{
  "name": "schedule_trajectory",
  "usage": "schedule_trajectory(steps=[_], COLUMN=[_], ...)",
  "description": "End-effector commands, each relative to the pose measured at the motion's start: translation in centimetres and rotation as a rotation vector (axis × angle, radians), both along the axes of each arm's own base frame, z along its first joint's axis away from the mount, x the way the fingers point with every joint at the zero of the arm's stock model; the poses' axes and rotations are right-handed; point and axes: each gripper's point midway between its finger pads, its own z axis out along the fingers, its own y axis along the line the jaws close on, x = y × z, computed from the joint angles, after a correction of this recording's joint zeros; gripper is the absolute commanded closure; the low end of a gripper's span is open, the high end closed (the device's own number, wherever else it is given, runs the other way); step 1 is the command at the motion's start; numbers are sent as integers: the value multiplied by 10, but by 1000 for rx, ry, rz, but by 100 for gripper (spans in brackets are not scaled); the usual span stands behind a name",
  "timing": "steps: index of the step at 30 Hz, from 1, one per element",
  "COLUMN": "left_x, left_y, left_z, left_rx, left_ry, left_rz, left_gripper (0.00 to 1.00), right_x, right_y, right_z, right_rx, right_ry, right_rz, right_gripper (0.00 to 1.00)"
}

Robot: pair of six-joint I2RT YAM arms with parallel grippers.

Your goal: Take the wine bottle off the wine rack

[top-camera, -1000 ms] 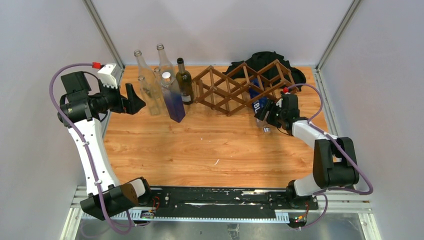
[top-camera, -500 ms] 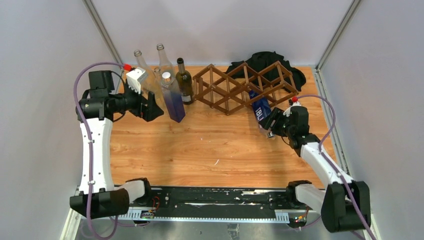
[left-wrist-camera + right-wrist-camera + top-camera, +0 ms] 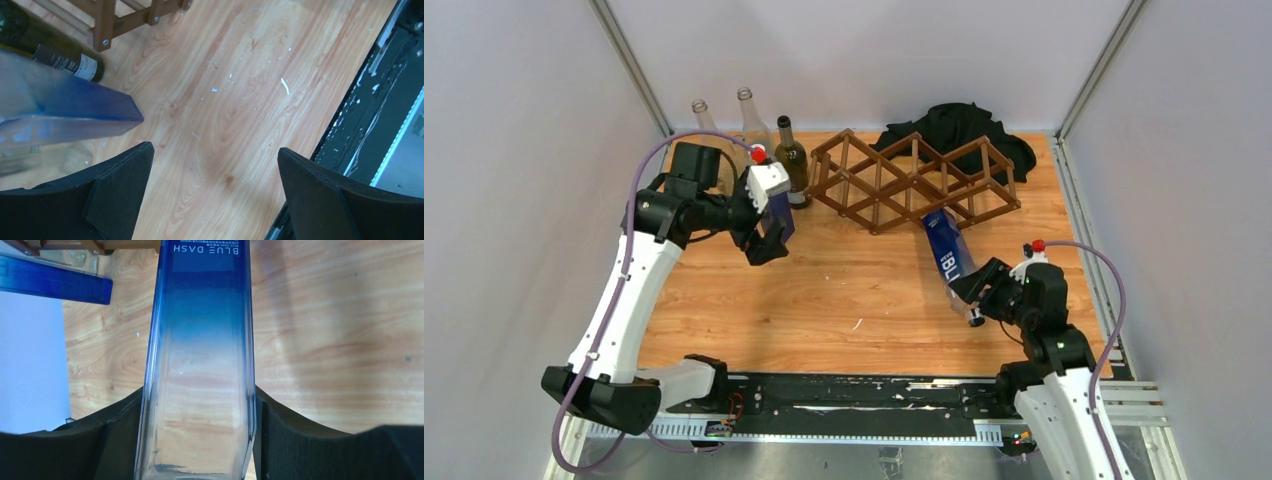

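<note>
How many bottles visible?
5: two clear bottles back left, dark green bottle beside them, blue bottle by left gripper, Blue Dash bottle in right gripper; left arm may hide more.

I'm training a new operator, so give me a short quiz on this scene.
1. True or false: the left gripper is shut on a bottle.
2. What does the right gripper hold? A dark green bottle; B blue wine bottle; C clear bottle.
3. Fill in: behind the wine rack lies a black ____.
Key: 1 false, it is open; 2 B; 3 cloth.
</note>
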Motion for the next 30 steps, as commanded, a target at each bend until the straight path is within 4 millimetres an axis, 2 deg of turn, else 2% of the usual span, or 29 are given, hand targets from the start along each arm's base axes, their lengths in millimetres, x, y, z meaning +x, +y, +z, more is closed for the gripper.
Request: schedule_trajectory(steps=[1, 6, 10, 16, 20, 25, 28, 30], left_x=[4, -6, -17, -31, -49, -69, -67, -61], left_y=[-5, -21, -26, -36, -48, -60, -69, -75], left_z=[-10, -19, -17, -3, 3, -13, -14, -10], left_rx=[112, 150, 162, 151, 145, 168, 132, 96], left_ry=[-51, -79, -151, -258, -351, -385, -414, -467], left_rz=[-61, -172, -268, -379, -508, -625, -600, -569], left_gripper=[0, 0, 0, 0, 0, 0, 0, 0], right_x=[-25, -47, -63, -76, -76, -71, -67, -66], right_y=[10, 9, 10, 35, 51, 64, 80, 97], right_z=[21, 37, 49, 64, 80, 104, 113, 118], right_rx=[84, 86, 87, 196, 270, 292, 311, 300], right_ry=[16, 47, 65, 99, 109, 98, 106, 107], right_rz=[21, 34, 62, 200, 294, 369, 423, 477], right_gripper=[100, 100, 100, 100, 100, 100, 100, 100])
